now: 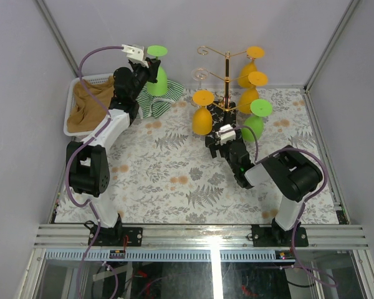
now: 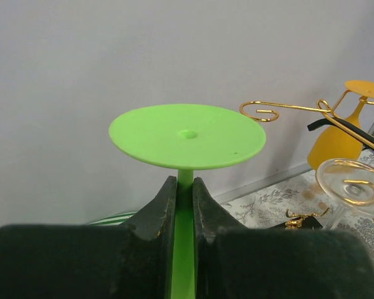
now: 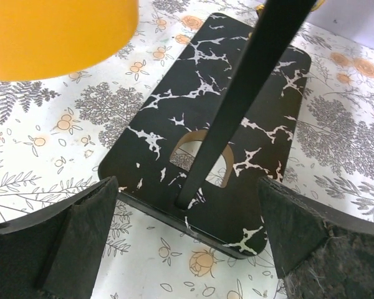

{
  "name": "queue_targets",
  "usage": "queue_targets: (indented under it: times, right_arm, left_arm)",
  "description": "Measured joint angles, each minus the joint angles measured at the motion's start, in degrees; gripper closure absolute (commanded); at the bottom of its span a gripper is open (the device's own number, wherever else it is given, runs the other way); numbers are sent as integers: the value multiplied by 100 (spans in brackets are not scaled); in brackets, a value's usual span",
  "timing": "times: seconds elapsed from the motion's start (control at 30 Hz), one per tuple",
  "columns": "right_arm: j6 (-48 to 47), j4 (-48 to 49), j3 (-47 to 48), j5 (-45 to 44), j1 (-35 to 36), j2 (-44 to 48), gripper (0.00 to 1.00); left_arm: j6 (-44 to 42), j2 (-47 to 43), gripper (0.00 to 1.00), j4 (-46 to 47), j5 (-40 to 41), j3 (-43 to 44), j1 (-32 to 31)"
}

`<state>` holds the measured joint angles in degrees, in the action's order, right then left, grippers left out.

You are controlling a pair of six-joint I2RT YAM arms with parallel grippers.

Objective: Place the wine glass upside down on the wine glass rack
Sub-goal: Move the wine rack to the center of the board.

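**Left gripper** (image 2: 184,208): jaws closed on the stem of the green wine glass (image 2: 187,136), just beneath its foot. The glass is inverted, with the foot uppermost and level and the bowl downward. From overhead, it is held at the far left of the counter (image 1: 174,187), over a green striped cloth (image 1: 151,107). Whether the bowl touches the cloth cannot be determined.

**Position relative to target:** the glass is well apart from the wine glass rack (image 1: 226,71), which stands at the far centre of the counter.

**Right gripper** (image 1: 219,138): jaws open wide and set low at the near end of the rack's black patterned base (image 3: 174,124). That end of the base lies between the fingers, with no contact visible. A dark bar (image 3: 237,93) rises from the base by its cut-out slot.

**Rack load:** three orange glasses (image 1: 202,119) and a second green glass (image 1: 254,126) hang inverted at the hook arms. A clear glass (image 1: 201,73) sits at an upper left arm.

**Other items:** a white basket (image 1: 69,112) holding a brown cloth (image 1: 90,103) stands at the far left, beside the left arm.
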<state>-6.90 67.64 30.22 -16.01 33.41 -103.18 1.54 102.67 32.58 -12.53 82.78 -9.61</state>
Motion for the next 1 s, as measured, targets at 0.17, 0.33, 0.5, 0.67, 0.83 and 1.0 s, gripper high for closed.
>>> queue_targets:
  times: [0.17, 0.33, 0.5, 0.67, 0.83, 1.0]
  right_arm:
    - [-85, 282, 42, 348, -17, -199, 1]
    - [-179, 435, 48, 697, -20, -275, 1]
    - [-273, 560, 44, 1128, -20, -273, 1]
    - [-374, 643, -22, 1447, -101, -273, 1]
    - [-492, 680, -81, 1700, -155, -262, 1]
    - [-562, 697, -164, 2024, -160, -212, 1]
  left_arm:
    - [-37, 0, 100, -15, 4, 0, 2]
    - [-59, 0, 100, -17, 7, 0, 0]
    - [-101, 0, 100, -20, 7, 2, 0]
    - [-131, 0, 100, -20, 9, 2, 0]
    - [-157, 0, 100, -26, 9, 2, 0]
    - [-188, 0, 100, -31, 9, 2, 0]
